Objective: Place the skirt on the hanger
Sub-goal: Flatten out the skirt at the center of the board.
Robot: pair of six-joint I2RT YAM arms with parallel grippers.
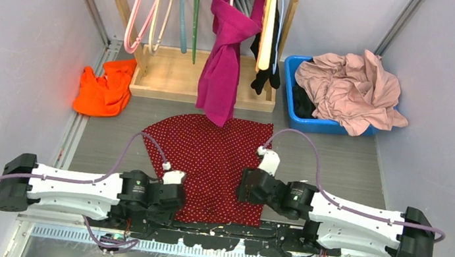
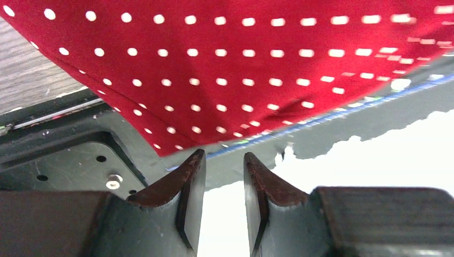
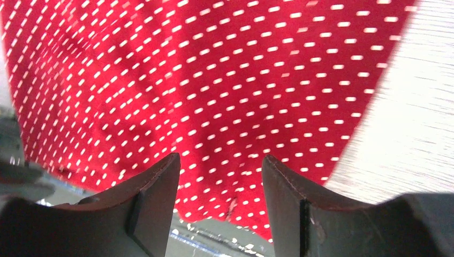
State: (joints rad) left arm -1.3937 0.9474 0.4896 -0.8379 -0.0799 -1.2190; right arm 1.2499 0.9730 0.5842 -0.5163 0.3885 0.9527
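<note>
The dark red skirt (image 1: 214,160) with small white dots lies spread flat on the table between my two arms. The thin pink hanger (image 1: 138,7) hangs on the rack at the back left, far from both grippers. My left gripper (image 1: 177,200) sits low at the skirt's near left corner. In the left wrist view it (image 2: 225,158) is narrowly open with nothing between its fingers, and the skirt's hem (image 2: 225,69) lies just ahead. My right gripper (image 1: 245,187) hovers over the skirt's right side. It (image 3: 220,159) is open and empty above the dotted fabric (image 3: 214,91).
A wooden rack (image 1: 178,77) at the back holds a magenta garment (image 1: 223,68), a green hanger (image 1: 194,11) and a tan wooden hanger (image 1: 267,24). An orange cloth (image 1: 105,90) lies at the left. A blue bin (image 1: 295,107) holds a pale pink garment (image 1: 353,85).
</note>
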